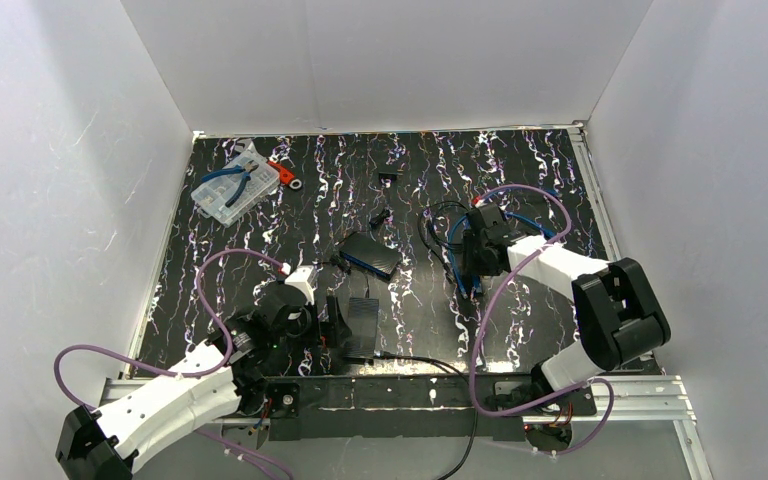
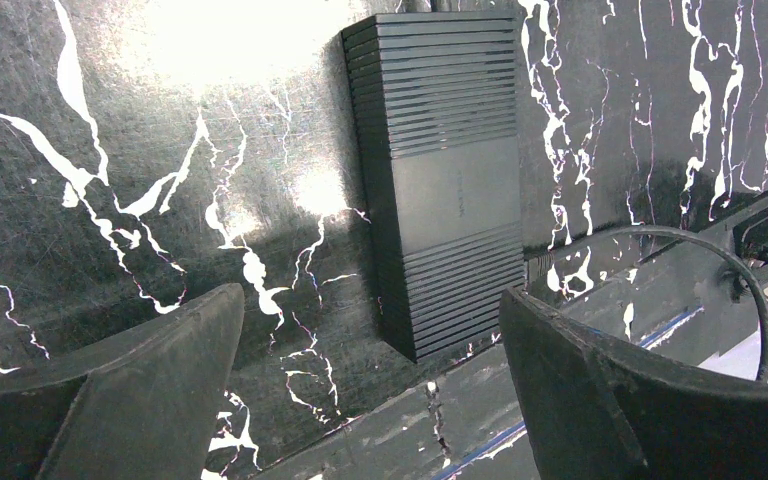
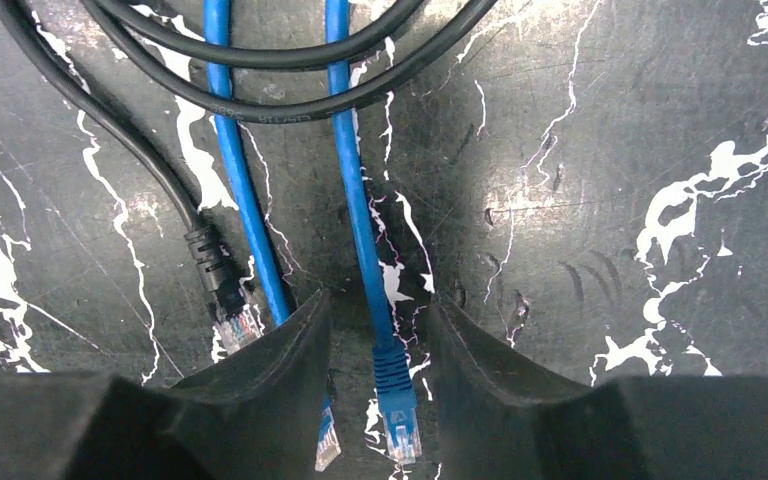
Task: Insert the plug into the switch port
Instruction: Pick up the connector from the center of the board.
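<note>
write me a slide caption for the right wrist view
Right gripper straddles a blue cable just behind its plug, not yet pinching it; a second blue cable and a black cable lie alongside.

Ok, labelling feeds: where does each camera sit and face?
Top external: above and behind the arms, looking down on the table; both arms show.
Left wrist: on the left arm, looking past its open fingers at a black ribbed box.
Right wrist: on the right arm, looking down between its fingers at a blue plug.
Shared: top and left wrist both show the box.
</note>
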Controlling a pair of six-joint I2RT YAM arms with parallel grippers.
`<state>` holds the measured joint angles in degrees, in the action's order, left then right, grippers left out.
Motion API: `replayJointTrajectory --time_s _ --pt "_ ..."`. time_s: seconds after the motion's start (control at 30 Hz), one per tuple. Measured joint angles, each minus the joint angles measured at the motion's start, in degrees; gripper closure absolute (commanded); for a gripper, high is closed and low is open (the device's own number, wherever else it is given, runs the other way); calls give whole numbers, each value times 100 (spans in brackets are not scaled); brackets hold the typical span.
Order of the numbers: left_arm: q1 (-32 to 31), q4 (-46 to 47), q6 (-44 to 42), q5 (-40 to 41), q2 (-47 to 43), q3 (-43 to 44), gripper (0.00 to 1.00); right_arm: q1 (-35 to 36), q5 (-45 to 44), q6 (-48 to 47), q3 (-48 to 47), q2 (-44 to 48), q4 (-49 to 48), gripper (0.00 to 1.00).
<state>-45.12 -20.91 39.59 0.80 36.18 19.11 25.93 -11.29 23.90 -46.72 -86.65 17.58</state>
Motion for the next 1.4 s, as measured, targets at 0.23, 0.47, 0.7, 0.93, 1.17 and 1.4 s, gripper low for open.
replayJointTrajectory --time_s 0.23,0.47,0.7,0.93,1.17,1.4 --pt "0 76 -2 -20 90 0 0 -68 94 55 7 -120 -87 72" --pt "0 120 -7 -44 219 0 0 -103 105 127 13 -136 -109 99" --pt "0 120 -7 -116 212 0 1 -203 -92 188 107 39 -26 99" --pt "0 144 48 -487 0 2 1 -348 -1261 472 162 1547 470 99" --pt "0 610 -22 -1375 396 922 1 348 -791 745 345 3484 636 99" --pt "-2 1246 -61 -1799 1191 1530 10 2076 -984 1462 -46 3556 804 99"
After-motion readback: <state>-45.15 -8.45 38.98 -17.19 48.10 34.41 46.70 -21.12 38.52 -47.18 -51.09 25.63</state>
